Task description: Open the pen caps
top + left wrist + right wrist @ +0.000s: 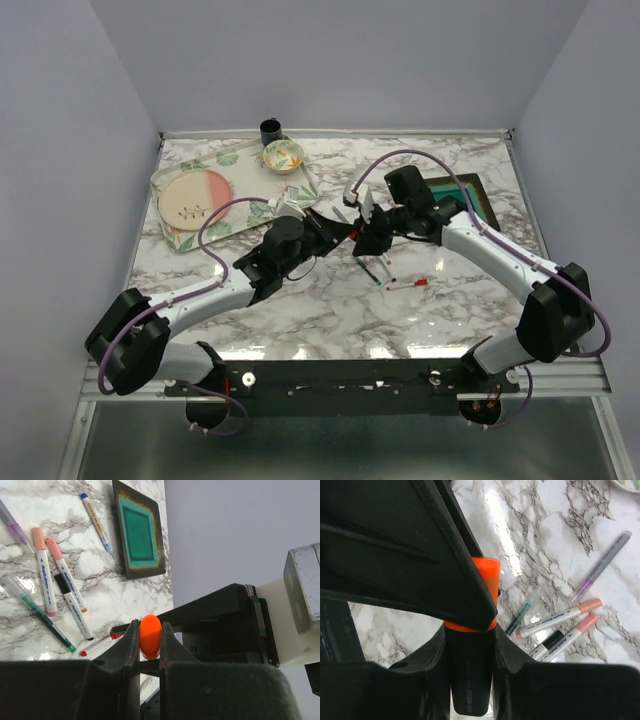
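The left gripper was clamped on the orange cap. The cap was a smooth, glossy plastic piece, seen end-on as a flattened oval between two matte black fingers. The right gripper was closed around the highlighter, a thick black barrel with rounded sides and faint print.

The highlighter was held in the air above the middle of the table, a white marble top with grey veins, between the two wrists. Its long axis ran roughly left to right along the line joining the grippers. The orange end pointed toward the left arm and the black barrel toward the right. In the right wrist view a left finger lay across the cap, so whether it sat fully on the barrel could not be told.

Loose pens lay on the marble below:
- slim white barrels with a peach cap, a pink cap and a black cap
- a clear pen with a green core
- a grey pen with a purple end
- a blue-ended pen
- a thin red-ended pen

Beyond them sat a square dark plate with a teal glazed centre.
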You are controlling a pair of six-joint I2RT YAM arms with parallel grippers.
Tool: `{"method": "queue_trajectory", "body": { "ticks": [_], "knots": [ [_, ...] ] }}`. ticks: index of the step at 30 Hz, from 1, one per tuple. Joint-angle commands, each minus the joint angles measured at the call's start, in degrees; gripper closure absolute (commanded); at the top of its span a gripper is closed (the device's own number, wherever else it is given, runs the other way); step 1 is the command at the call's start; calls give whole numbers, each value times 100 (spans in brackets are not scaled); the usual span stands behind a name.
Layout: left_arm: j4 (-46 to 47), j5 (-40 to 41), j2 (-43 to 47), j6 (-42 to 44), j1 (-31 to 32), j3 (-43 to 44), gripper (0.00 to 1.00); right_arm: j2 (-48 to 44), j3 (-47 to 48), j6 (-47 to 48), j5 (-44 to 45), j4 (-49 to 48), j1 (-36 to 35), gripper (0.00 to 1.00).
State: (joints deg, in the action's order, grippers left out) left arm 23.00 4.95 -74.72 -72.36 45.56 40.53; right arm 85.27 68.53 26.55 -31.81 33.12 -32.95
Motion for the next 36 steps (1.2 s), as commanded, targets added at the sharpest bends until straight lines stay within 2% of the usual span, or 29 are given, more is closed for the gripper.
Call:
{"method": "queue_trajectory", "body": {
  "ticks": [1, 3, 6, 12, 15, 19, 28, 32, 36],
  "knots": [
    [-164, 1015, 527, -94, -275, -273, 100, 104, -85, 0, -9, 335, -45, 100],
    [-121, 1288, 712, -349, -731, -624, 100, 33, -304, 35, 0, 317, -45, 100],
    [-191, 1255, 968, -420, -1285, -828, 100, -63, -718, 96, 17, 239, -45, 100],
    [-332, 991, 1099, -227, -1576, -924, 100, -151, -718, 44, 333, 81, 16, 100],
    [-734, 841, 1003, 106, -1629, -758, 100, -195, -754, -246, 649, -252, 288, 99],
    [-1622, 972, 670, 879, -1656, -652, 100, -336, -789, -545, 694, -473, 737, 100],
    [-1835, 1140, -489, 1408, -1893, -573, 100, -275, -789, -624, 650, -509, 922, 98],
    [-1773, 1140, -921, 1479, -1946, -476, 89, -152, -754, -659, 711, -491, 983, 94],
    [-1764, 1122, -1247, 1532, -1990, -345, 83, 15, -701, -721, 808, -509, 1071, 88]
  ]
}}
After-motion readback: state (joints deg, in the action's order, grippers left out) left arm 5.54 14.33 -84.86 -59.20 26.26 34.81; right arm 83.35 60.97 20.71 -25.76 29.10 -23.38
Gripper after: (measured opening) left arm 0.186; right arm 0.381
